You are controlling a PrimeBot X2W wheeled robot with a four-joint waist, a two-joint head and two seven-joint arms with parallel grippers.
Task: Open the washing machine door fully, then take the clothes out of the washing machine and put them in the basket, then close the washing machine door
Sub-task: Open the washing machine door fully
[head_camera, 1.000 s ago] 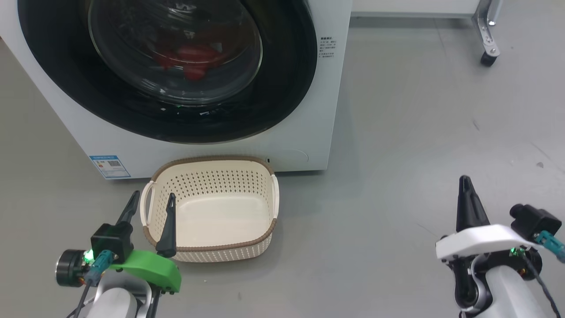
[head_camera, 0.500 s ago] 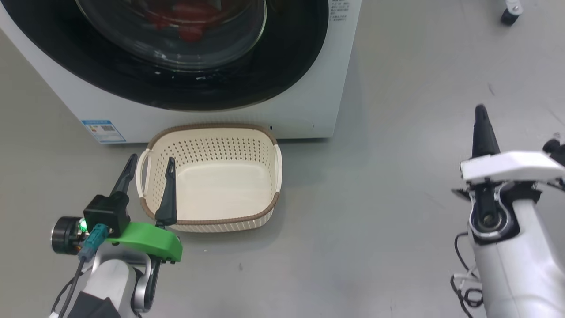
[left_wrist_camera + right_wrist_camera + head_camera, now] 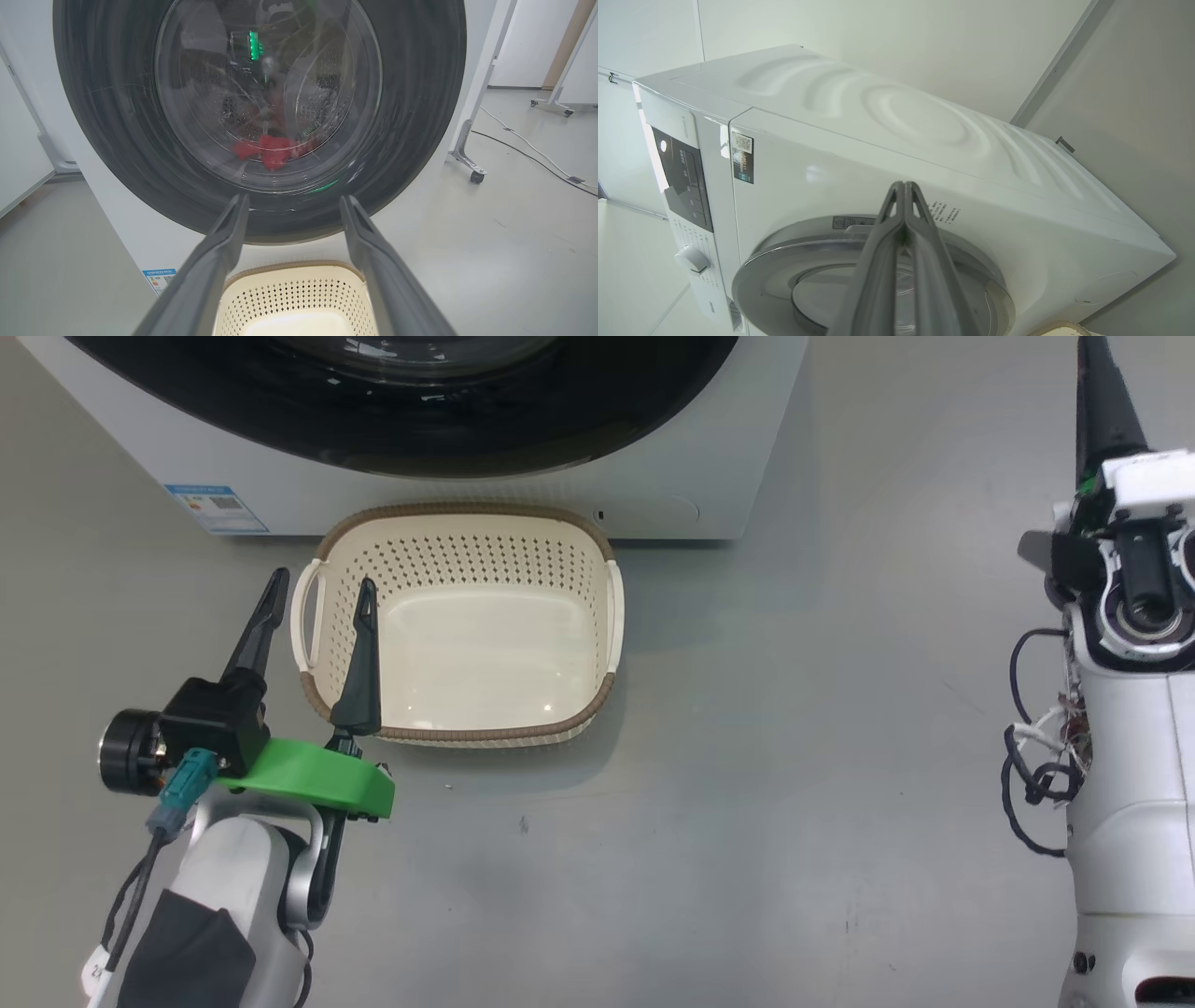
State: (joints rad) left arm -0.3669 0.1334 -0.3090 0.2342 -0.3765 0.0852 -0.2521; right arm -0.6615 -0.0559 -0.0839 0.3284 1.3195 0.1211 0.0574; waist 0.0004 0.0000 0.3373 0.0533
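The basket (image 3: 457,511) stands on the floor (image 3: 794,756) just in front of the washing machine (image 3: 747,448), below its door (image 3: 264,107). The clothes (image 3: 271,149) lie inside the machine, behind the door's glass. In the head view the left gripper (image 3: 322,579) sits at the basket's left handle, one finger on either side of it. The right gripper (image 3: 1094,364) is well off to the basket's right.

The head view has dipped, and the right pincer (image 3: 1096,369) has lifted forward toward the washing machine (image 3: 747,457).

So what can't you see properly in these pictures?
The clothes: left wrist view, a red blur behind the washing machine door's shiny glass; how many, cannot tell.
Most of the door: head view, cut off by the upper edge.
Door's middle: right wrist view, partly hidden behind the shut right tool.
Blue label: head view, print too small to read.
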